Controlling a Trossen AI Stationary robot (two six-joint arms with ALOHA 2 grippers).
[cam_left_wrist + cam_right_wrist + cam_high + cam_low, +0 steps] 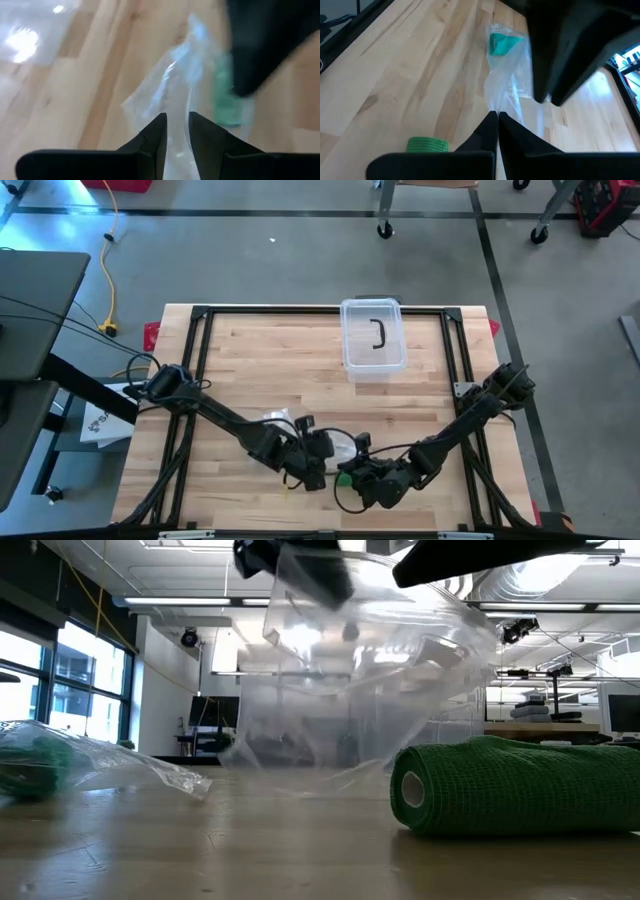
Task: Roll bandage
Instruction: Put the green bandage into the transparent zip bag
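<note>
A green bandage roll (510, 798) (427, 145) lies on its side on the wooden table (260, 360) near the front edge, beside my right gripper; no gripper touches it. Both grippers meet over it at a clear plastic bag (350, 670) (338, 448), whose lower folds reach the tabletop. Something green (505, 44) (225, 100) lies in separate film on the table behind the bag. My left gripper (177, 122) has its fingers close together at the film. My right gripper (497, 117) is shut on the bag. My left gripper has not yet closed on the film of the bag (176, 107) with its two fingertips, which stand a narrow gap apart. It comes slanting down from the table's left. The film hangs down below the fingers. My right gripper pinches the bag's film (496, 107) between its shut fingertips, slanting down from the table's right. How many layers it has cannot be told. The bag hangs down from the fingers, with the green piece apart from it.
A clear lidded box (373, 335) with a black handle stands at the table's far middle. Crumpled clear film with green in it (40, 765) lies on the table at the low view's left. The black frame (200, 315) runs round the table's edge.
</note>
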